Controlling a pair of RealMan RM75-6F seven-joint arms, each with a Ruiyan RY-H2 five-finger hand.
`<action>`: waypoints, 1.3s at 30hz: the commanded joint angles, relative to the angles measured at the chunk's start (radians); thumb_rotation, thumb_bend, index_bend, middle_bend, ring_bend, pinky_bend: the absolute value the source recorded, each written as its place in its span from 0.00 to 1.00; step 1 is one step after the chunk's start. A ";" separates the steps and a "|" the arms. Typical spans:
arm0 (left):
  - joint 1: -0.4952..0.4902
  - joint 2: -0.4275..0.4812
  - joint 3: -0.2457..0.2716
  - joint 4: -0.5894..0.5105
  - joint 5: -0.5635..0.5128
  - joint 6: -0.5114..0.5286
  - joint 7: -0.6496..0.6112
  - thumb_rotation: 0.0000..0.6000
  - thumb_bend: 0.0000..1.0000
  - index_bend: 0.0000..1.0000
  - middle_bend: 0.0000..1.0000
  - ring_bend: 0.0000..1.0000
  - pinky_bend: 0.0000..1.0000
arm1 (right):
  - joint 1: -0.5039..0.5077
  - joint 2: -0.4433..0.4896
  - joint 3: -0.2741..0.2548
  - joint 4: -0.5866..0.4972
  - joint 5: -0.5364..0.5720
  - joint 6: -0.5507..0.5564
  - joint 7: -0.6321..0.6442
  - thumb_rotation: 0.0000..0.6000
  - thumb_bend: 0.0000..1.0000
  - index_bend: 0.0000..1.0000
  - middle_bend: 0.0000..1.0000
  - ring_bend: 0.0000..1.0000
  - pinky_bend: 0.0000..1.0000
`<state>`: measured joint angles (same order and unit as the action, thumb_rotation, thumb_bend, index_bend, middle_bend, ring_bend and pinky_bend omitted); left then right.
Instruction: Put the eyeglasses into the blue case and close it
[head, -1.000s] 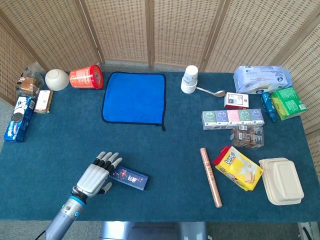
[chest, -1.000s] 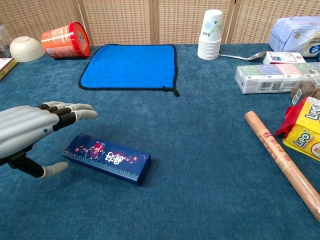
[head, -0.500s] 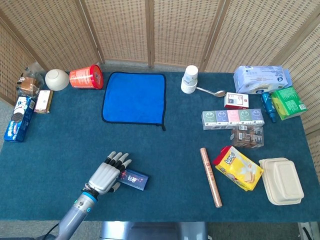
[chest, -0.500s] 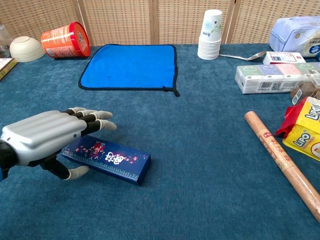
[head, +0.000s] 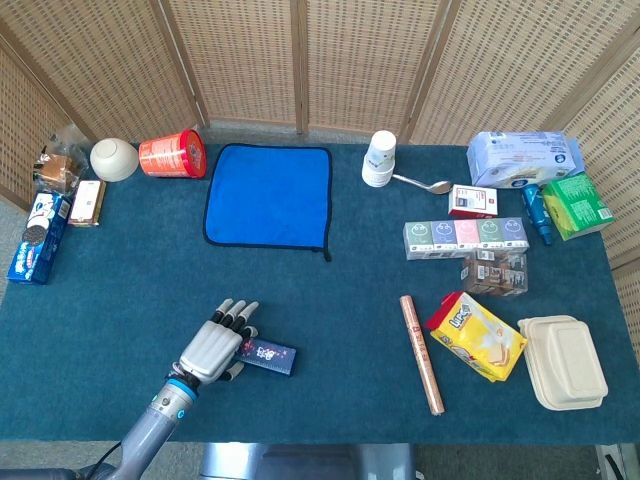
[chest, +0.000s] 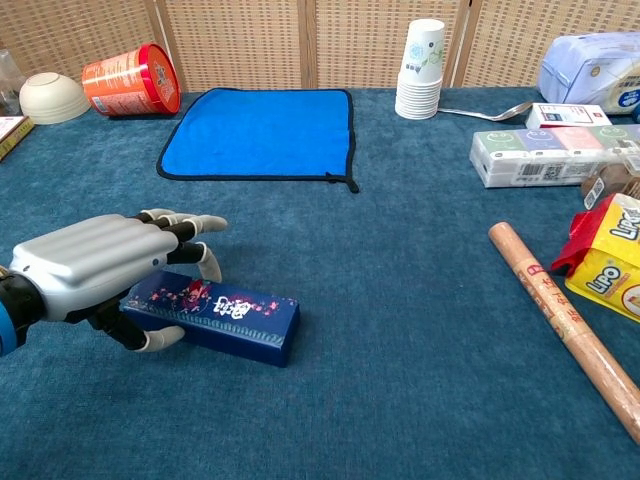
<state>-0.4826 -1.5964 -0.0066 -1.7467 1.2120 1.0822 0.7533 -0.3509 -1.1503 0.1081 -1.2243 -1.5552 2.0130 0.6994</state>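
Note:
The blue case (chest: 235, 312) is a long dark blue box with a red pattern, closed, lying flat near the table's front left; it also shows in the head view (head: 268, 356). My left hand (chest: 95, 265) covers its left end, fingers curled over the far edge and thumb against the near side, gripping it. The same left hand (head: 213, 345) appears in the head view. Neither view shows any eyeglasses or my right hand.
A blue cloth (head: 268, 195) lies flat at the back centre. A red can (head: 172, 155) and a bowl (head: 113, 158) are at the back left, stacked paper cups (head: 379, 158) right of the cloth. A brown roll (head: 421, 352), a yellow snack bag (head: 477, 335) and boxes crowd the right.
My left hand moved right over the case's left end, and its fingers curled down around it. The case's right end shifted slightly away from me.

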 joint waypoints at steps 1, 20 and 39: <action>0.003 0.009 0.005 -0.010 0.002 0.012 -0.005 0.88 0.31 0.49 0.00 0.00 0.00 | 0.002 0.000 0.000 -0.001 -0.002 -0.002 -0.003 1.00 0.31 0.00 0.01 0.00 0.16; 0.014 -0.020 -0.037 0.078 -0.024 0.065 -0.102 0.89 0.31 0.44 0.00 0.00 0.00 | 0.012 0.008 -0.002 -0.020 -0.016 -0.002 -0.029 1.00 0.31 0.00 0.01 0.00 0.16; 0.005 0.018 -0.050 0.078 -0.063 0.048 -0.164 0.89 0.31 0.00 0.00 0.00 0.00 | 0.025 0.026 -0.006 -0.070 -0.034 -0.007 -0.081 1.00 0.31 0.00 0.00 0.00 0.16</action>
<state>-0.4793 -1.5807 -0.0585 -1.6652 1.1463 1.1283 0.5921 -0.3260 -1.1250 0.1021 -1.2933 -1.5891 2.0066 0.6189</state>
